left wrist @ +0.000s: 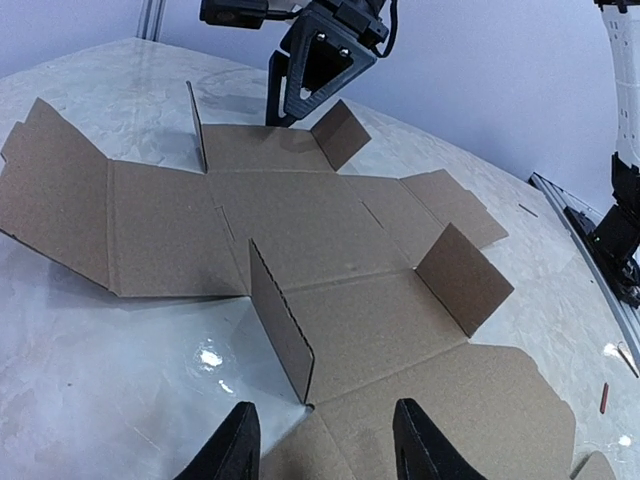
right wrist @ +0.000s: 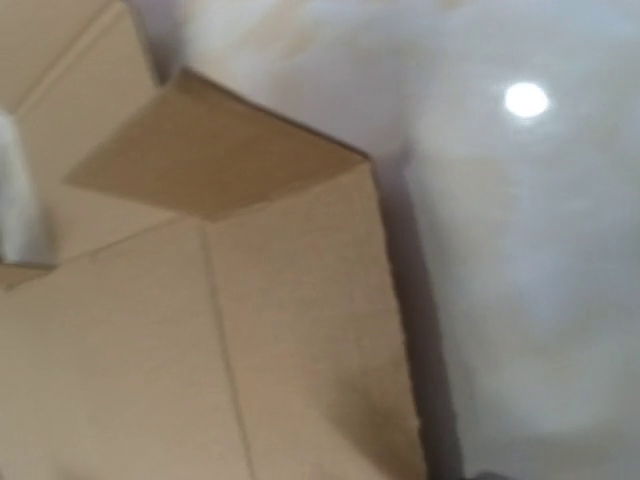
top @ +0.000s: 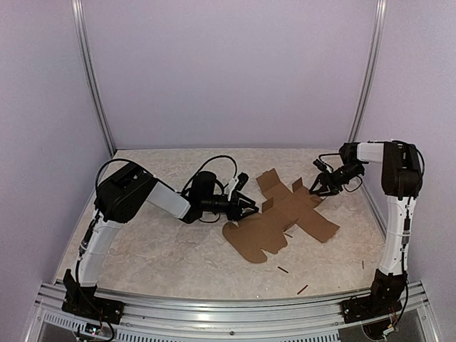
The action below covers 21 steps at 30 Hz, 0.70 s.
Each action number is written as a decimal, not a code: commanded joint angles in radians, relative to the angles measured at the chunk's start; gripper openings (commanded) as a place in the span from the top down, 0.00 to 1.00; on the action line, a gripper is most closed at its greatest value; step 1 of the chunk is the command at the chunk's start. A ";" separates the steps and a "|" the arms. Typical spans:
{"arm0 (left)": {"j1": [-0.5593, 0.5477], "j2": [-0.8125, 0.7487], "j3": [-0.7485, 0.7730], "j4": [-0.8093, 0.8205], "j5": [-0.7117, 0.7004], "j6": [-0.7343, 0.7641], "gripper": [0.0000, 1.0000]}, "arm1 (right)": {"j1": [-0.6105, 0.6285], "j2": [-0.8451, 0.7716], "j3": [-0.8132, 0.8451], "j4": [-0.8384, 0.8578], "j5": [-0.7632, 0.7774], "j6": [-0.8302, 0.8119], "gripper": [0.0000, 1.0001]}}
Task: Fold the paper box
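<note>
At the left edge of the paper box (top: 281,219), our left gripper (top: 248,207) hovers low over the worktop (top: 164,249). Its fingers (left wrist: 235,445) are partly open and grasp nothing. In its wrist view, 1 upright flap (left wrist: 283,335) stands just ahead, in line with the gap between them.

The box is a brown die-cut cardboard sheet lying open on the worktop. Its large panels lie flat, and 4 small flaps stand up at their creases. We judge the folding to be at an early step, with the flaps creased and no wall raised yet.

At the box's far right edge, our right gripper (top: 324,189) is tipped down to the sheet, between the 2 far flaps. Its jaws look parted and hold nothing. Its own wrist view is blurred and shows cardboard close up beside bare worktop.

The next move likely calls for 1 gripper to pin the middle panel while the other lifts a side panel along its crease. Getting a finger under a sheet this flat looks awkward.

On the box's near side lie 4 thin dark sticks: 1 (top: 283,269) just beside its edge, 2 (top: 302,289) nearer to us, and 1 (top: 362,264) off to the right. All lie apart from the sheet. The upright flap ahead of our left gripper is what stands in the way, and a careless push could flatten it or slide the whole sheet.
</note>
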 commanded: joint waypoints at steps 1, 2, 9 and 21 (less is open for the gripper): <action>-0.019 0.022 -0.004 -0.034 -0.011 0.009 0.55 | 0.006 0.003 0.011 -0.085 -0.138 -0.053 0.49; -0.021 0.025 -0.001 -0.037 -0.016 0.012 0.55 | 0.006 -0.004 0.008 -0.092 -0.150 -0.057 0.50; -0.023 0.049 0.025 -0.070 -0.033 0.022 0.56 | 0.024 -0.062 -0.029 -0.083 -0.200 -0.049 0.55; -0.021 0.058 0.028 -0.075 -0.039 0.024 0.56 | 0.128 -0.100 -0.024 -0.077 -0.218 -0.035 0.65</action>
